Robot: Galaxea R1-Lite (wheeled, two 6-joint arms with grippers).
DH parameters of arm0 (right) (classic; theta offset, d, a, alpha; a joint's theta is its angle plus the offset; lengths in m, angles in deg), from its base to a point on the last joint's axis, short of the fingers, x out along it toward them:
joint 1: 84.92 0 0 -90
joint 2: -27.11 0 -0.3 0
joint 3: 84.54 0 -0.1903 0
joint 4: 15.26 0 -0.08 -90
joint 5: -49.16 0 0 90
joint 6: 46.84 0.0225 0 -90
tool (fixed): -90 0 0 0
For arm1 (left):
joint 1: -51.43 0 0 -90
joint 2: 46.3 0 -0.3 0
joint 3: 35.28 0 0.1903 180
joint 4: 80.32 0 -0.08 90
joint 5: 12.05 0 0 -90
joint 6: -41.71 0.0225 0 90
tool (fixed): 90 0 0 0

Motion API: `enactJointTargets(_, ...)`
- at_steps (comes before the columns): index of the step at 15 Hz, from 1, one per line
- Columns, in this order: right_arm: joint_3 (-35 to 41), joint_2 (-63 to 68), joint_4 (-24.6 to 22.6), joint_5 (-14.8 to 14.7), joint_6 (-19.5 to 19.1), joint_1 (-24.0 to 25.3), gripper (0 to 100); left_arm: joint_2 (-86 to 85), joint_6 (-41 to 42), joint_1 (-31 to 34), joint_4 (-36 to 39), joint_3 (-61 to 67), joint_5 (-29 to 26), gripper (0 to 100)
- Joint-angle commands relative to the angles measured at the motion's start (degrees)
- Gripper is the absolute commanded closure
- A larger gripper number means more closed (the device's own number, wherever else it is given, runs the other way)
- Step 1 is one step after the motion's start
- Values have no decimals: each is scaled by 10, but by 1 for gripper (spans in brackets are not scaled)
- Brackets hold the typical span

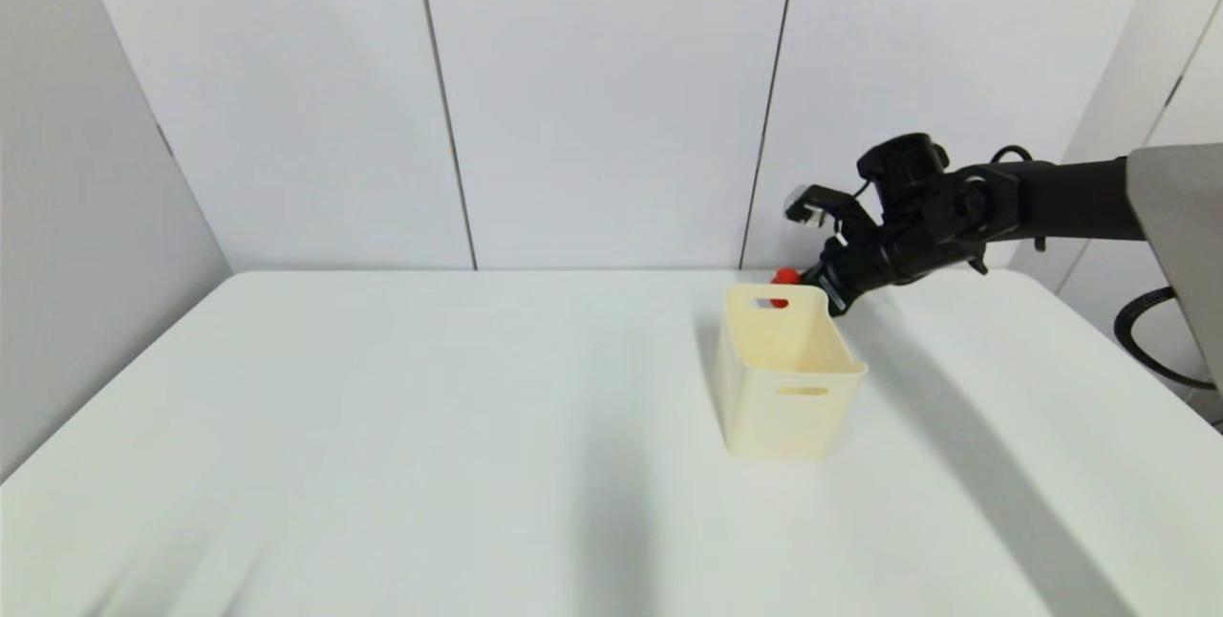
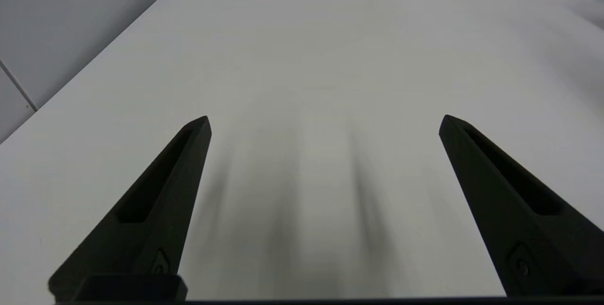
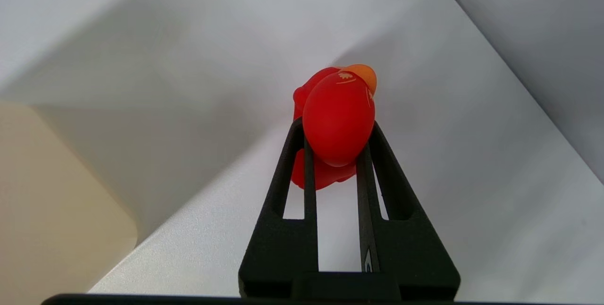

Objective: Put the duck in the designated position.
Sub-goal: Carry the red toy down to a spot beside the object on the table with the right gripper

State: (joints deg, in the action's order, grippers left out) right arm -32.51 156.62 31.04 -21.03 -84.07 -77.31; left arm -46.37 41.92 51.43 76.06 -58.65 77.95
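The duck (image 3: pixel 338 125), a small glossy red toy with an orange bill, sits clenched between the jaws of the right gripper (image 3: pixel 335 142), its rounded body bulging out beyond the two black fingers (image 3: pixel 296 163). In the head view the duck (image 1: pixel 784 276) shows only as a red spot at the far right of the desk (image 1: pixel 430 426), just behind the far rim of the cream bin (image 1: pixel 785 371) and partly seen through that bin's handle slot. From this angle it is hard to say whether the toy rests on the desk or hangs a little above it; the wrist view suggests it is held clear of the desk.

The step in hand looks like the end of the carry: the toy is secured and being lowered behind the bin. Taking the spot behind the bin as the designated position, the next move calls for lowering the duck to the desk there, and only then a release. The grip is on a smooth, rounded body, so it could slip if the lowering is abrupt.

The left gripper (image 2: pixel 325 121) is parked low over the bare near-left desk, its jaws spread wide and holding nothing.
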Motion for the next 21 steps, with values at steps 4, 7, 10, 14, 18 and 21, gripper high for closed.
enactJointTargets(4,-9,18,0,54,-56,-11,100,1,0,0,0,0,1,0)
enactJointTargets(7,-14,23,0,67,-76,-10,100,1,0,0,0,0,0,0)
enactJointTargets(10,-15,26,1,96,-115,-11,100,1,0,0,0,0,0,0)
enactJointTargets(14,-14,26,6,97,-119,-9,100,1,0,0,0,0,0,0)
enactJointTargets(18,-16,29,9,131,-161,-7,100,1,0,0,0,0,0,0)
enactJointTargets(21,-17,29,12,134,-170,-5,100,1,0,0,0,0,0,0)
